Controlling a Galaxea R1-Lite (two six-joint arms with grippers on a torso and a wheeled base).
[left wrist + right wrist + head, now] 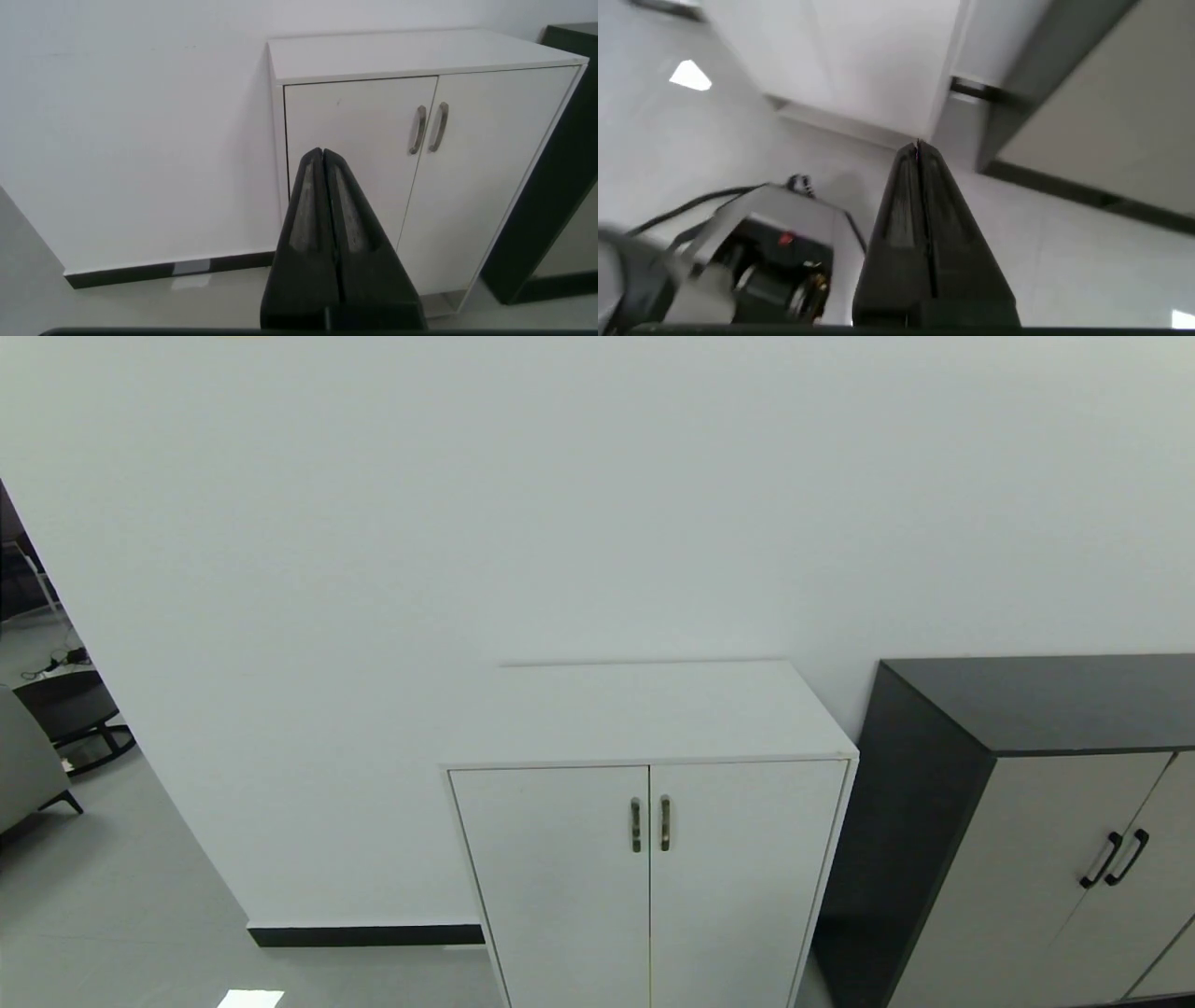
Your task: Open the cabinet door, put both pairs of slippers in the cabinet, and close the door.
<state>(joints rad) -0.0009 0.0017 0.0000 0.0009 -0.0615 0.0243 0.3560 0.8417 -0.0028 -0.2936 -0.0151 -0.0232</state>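
A white two-door cabinet (644, 859) stands against the wall with both doors closed. Two metal handles (650, 823) sit side by side at the middle seam. In the left wrist view the same cabinet (420, 140) and its handles (428, 129) lie ahead, and my left gripper (323, 154) is shut and holds nothing, some way short of the left door. My right gripper (918, 147) is also shut and holds nothing, pointing down at the floor near the cabinet's base (868, 65).
A black cabinet with grey doors (1036, 821) stands close on the white one's right, with dark handles (1116, 859). A dark chair (79, 714) and a grey sofa edge (23, 765) sit at the far left. Bare grey floor (121, 933) lies left of the cabinet.
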